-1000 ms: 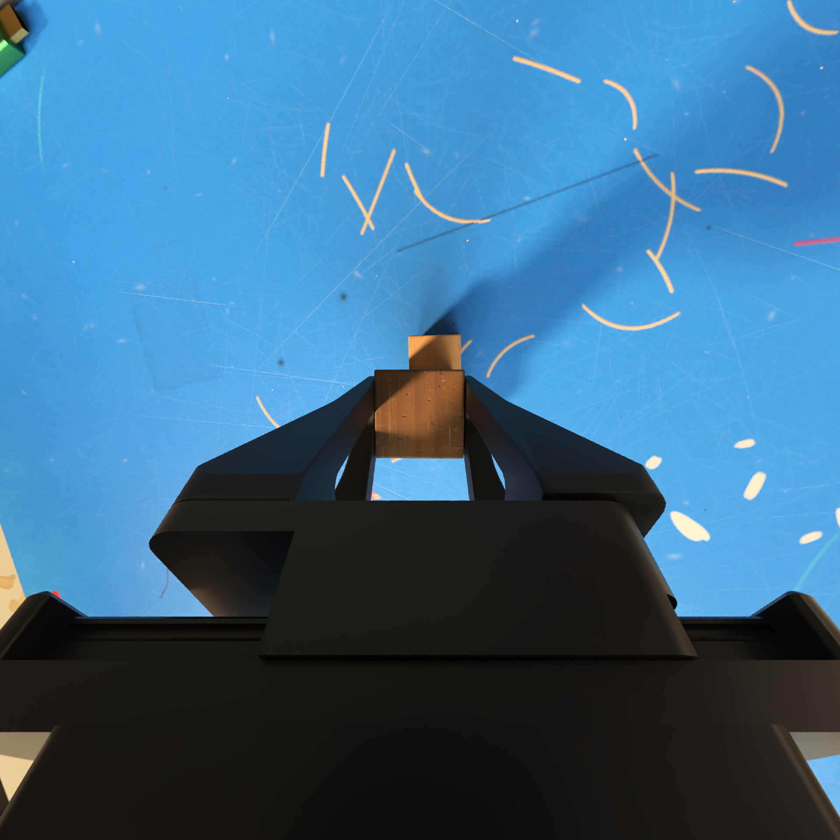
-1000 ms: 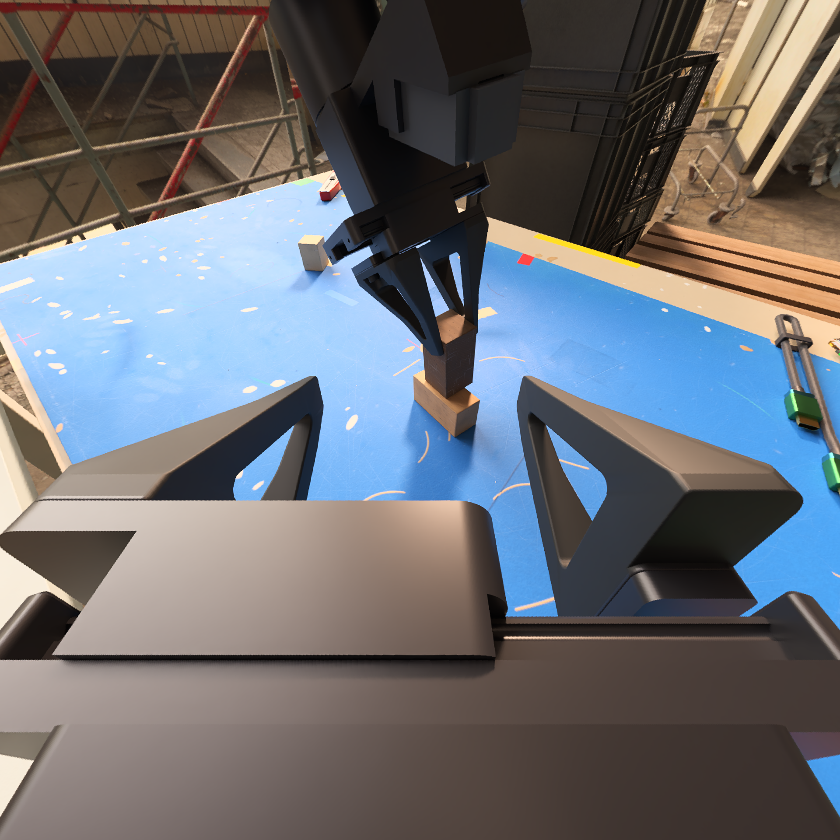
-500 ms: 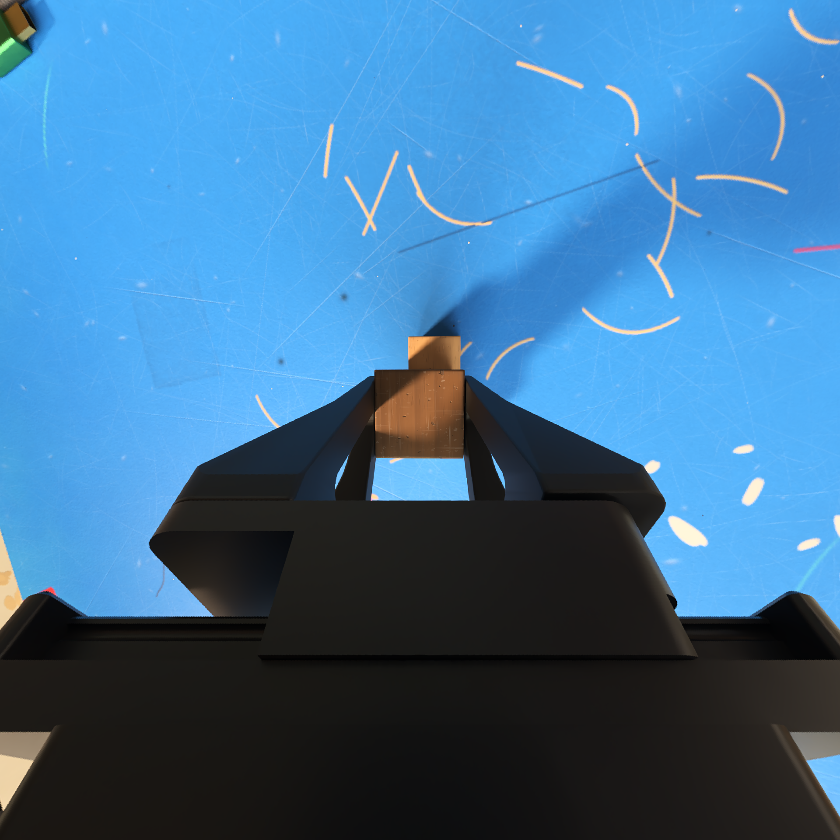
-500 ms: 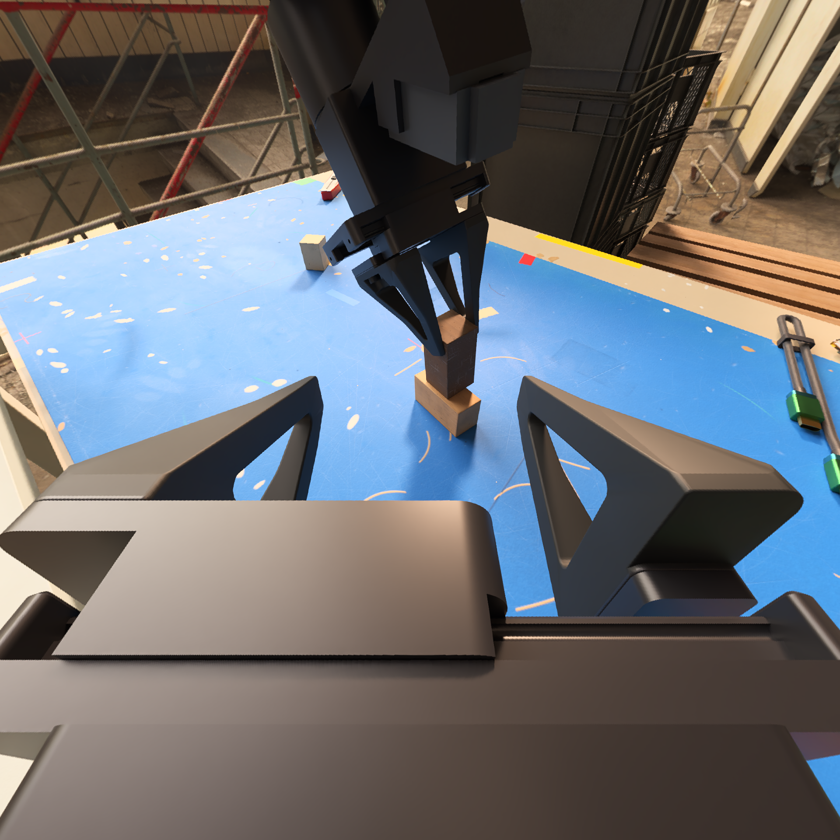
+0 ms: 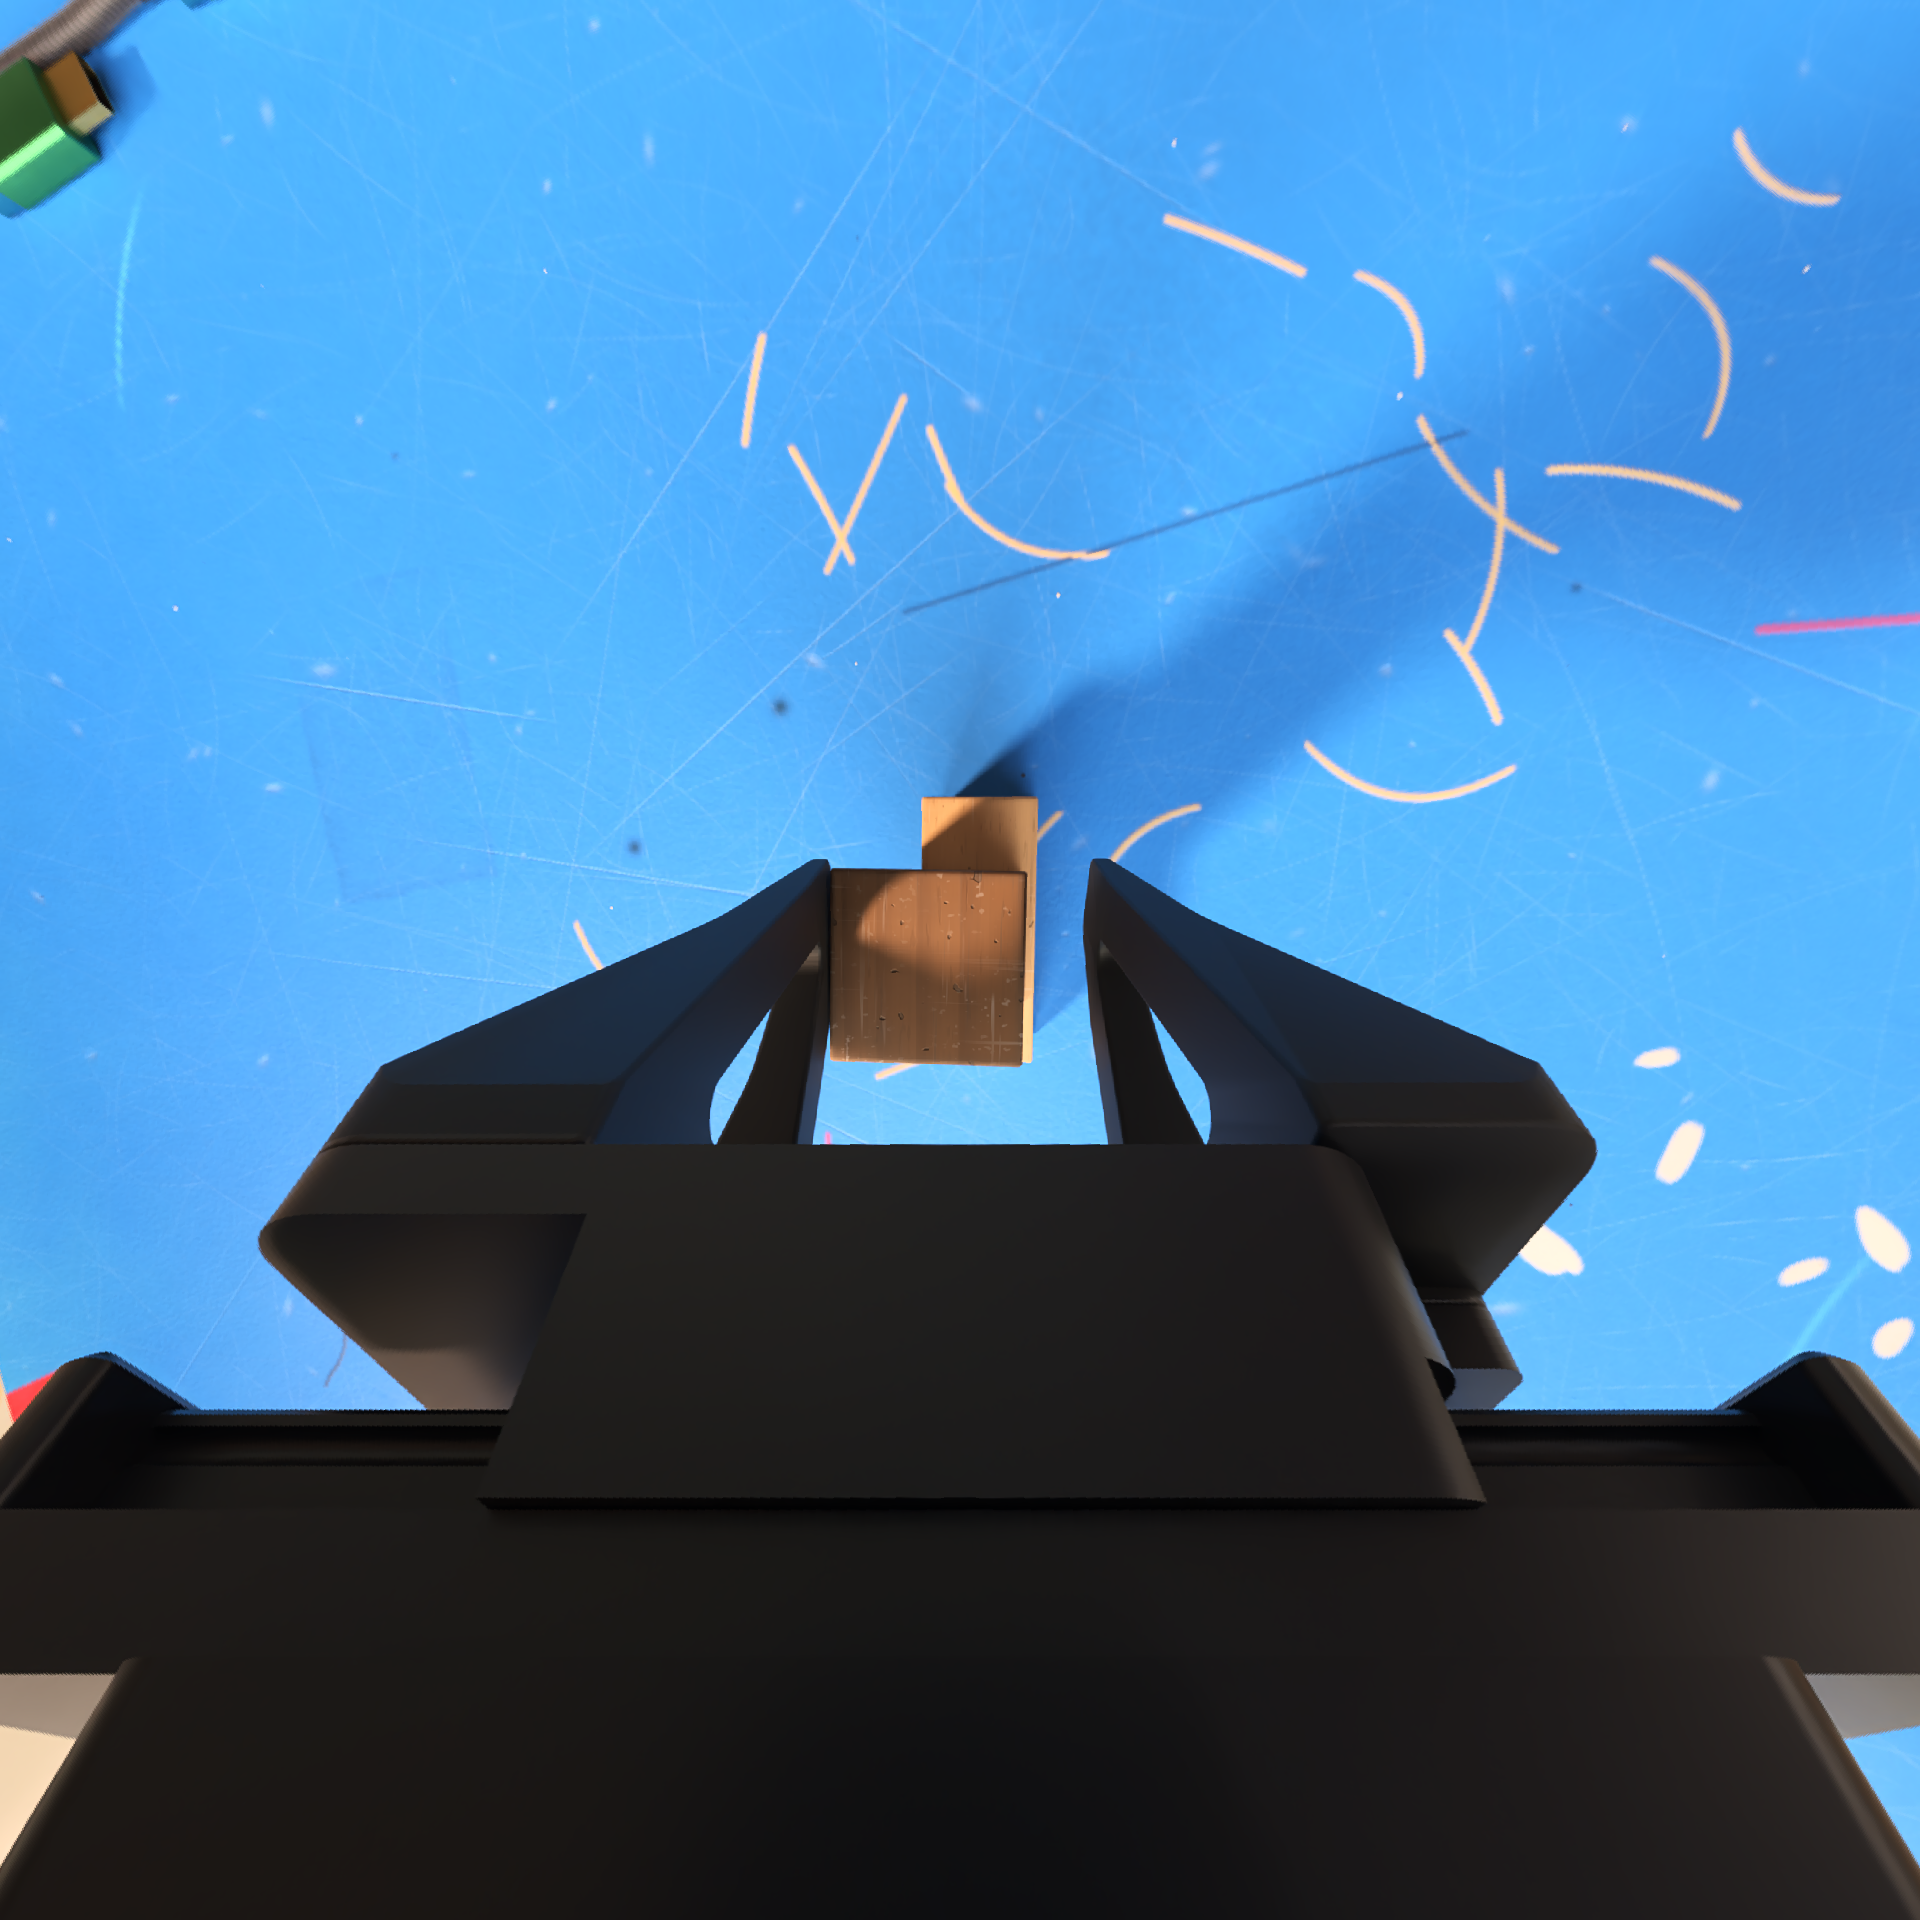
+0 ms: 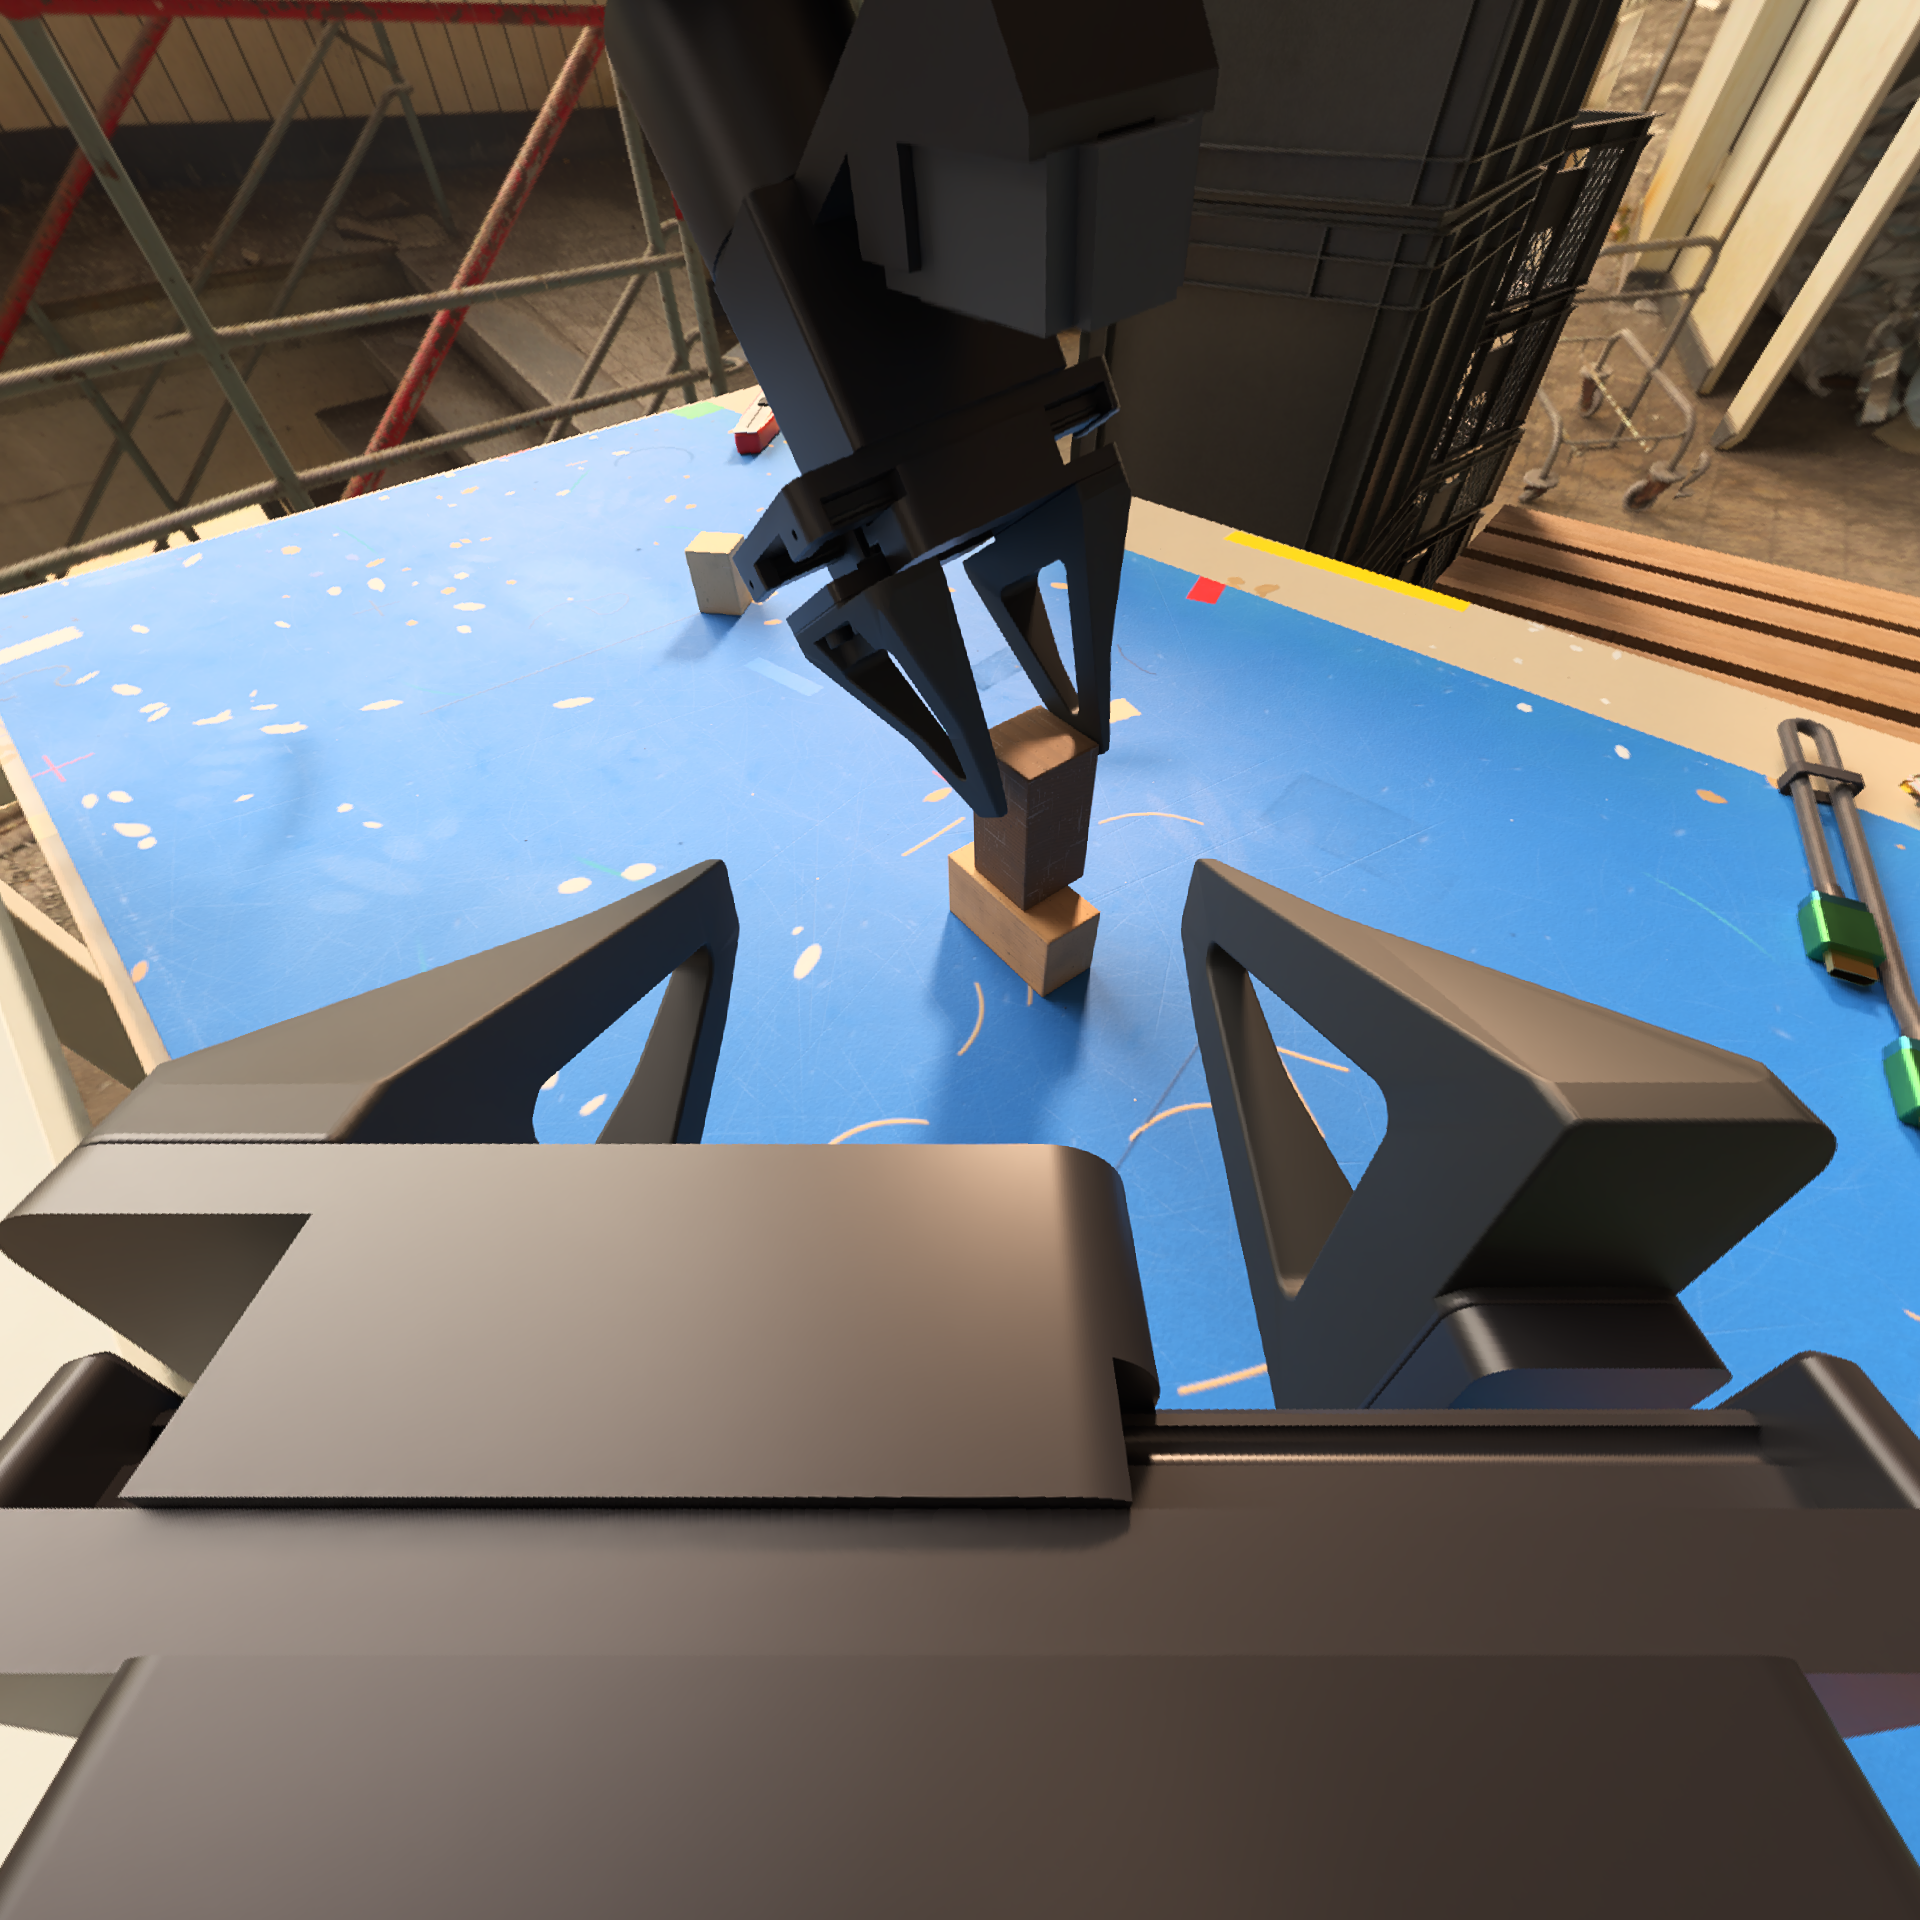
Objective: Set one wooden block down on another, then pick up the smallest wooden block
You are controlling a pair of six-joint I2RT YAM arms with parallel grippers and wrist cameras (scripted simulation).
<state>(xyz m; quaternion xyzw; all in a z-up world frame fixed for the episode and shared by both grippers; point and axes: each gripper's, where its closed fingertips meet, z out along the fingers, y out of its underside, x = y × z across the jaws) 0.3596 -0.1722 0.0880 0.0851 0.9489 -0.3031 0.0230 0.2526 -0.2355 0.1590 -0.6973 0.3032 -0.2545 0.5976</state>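
Risk sits in the stack itself; the tall dark block (image 6: 1039, 805) stands on end on the pale block (image 6: 1023, 925), set toward one corner rather than centred, so a nudge could tip it. The left gripper (image 5: 956, 883) has its jaws parted to a narrow gap, one finger (image 5: 800, 935) apparently touching the block, the other clear; lifting away askew might drag it over. The right gripper (image 6: 956, 883) hangs near the stack with jaws wide and empty. Only the right wrist view shows the small block (image 6: 717, 571) lying well apart on the blue bench (image 6: 312, 779), and the stack's height; the left wrist view, from above, shows the gap and the overhang.
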